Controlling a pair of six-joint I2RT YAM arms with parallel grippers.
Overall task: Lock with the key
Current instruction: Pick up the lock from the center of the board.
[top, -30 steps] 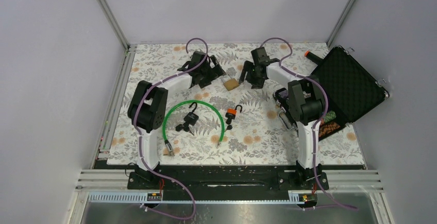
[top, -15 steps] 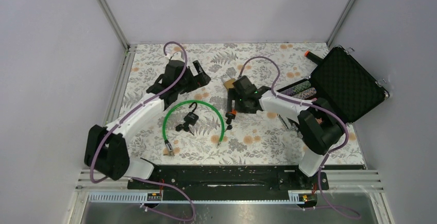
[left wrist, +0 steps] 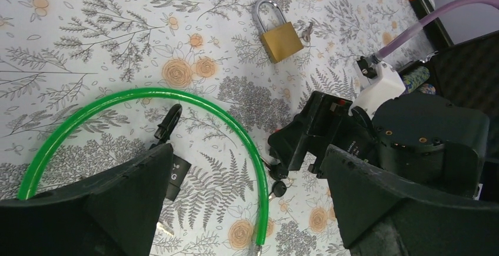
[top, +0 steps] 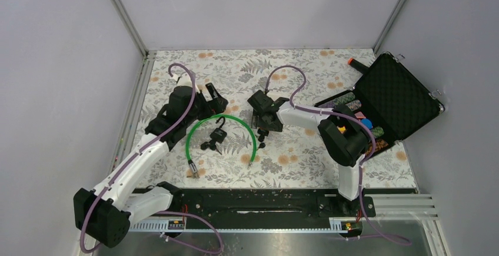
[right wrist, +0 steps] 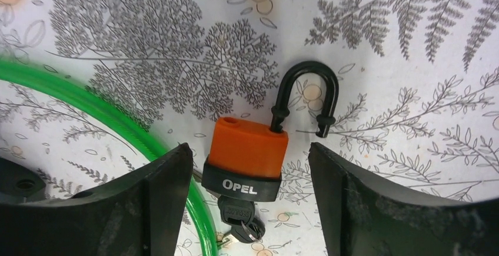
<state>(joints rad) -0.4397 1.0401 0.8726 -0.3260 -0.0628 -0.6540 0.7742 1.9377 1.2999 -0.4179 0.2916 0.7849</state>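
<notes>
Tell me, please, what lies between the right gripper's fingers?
The orange padlock, key inserted, lies between the open right gripper's fingers, touching neither, per the right wrist view.

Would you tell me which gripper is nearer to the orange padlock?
Right. The right gripper hovers directly over the padlock, its open jaws on either side of the body. The left gripper is apart, off to the left by the top of the green cable.

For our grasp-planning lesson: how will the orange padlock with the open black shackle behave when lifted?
The orange-covered padlock looks compact, probably heavy for its size; its smooth cover may slip. The open black shackle may swivel, inserted keys dangle.
</notes>
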